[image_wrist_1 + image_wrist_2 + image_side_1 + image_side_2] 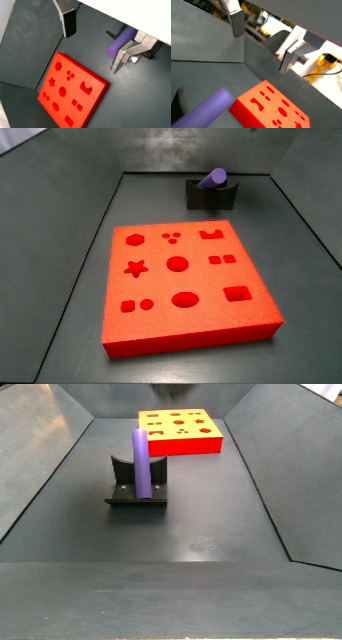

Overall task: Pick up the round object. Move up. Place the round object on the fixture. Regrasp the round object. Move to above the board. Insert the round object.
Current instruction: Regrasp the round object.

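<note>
The purple round object rests in the notch of the dark fixture, lying at a slant; both also show in a side view, the round object on the fixture. The red board lies flat on the floor apart from the fixture, and shows in the other side view too. My gripper is open and empty. In both wrist views it hangs above the floor, with the round object off to one side, outside the fingers. The board lies below. The gripper shows in neither side view.
Dark grey sloping walls enclose the floor on all sides. A yellow device and clutter stand beyond the wall in a wrist view.
</note>
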